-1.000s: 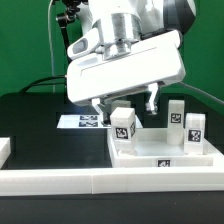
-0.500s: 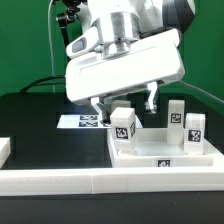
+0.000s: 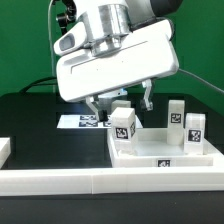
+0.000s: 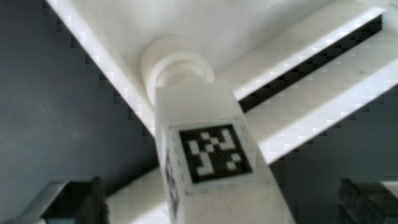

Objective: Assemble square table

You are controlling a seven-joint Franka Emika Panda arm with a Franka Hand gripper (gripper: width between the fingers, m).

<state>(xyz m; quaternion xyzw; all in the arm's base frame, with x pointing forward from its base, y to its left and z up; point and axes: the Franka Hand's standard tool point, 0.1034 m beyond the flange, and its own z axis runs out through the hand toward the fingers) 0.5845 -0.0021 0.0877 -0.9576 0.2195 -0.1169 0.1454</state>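
Nearest you, the tabletop [image 3: 160,158] sits against the border wall [image 3: 100,180] with legs standing upright on it. Just behind the front leg [image 3: 123,127], your gripper [image 3: 120,100] hangs released, jaws spread. That leg lies directly below it, long axis vertical, between the fingers.
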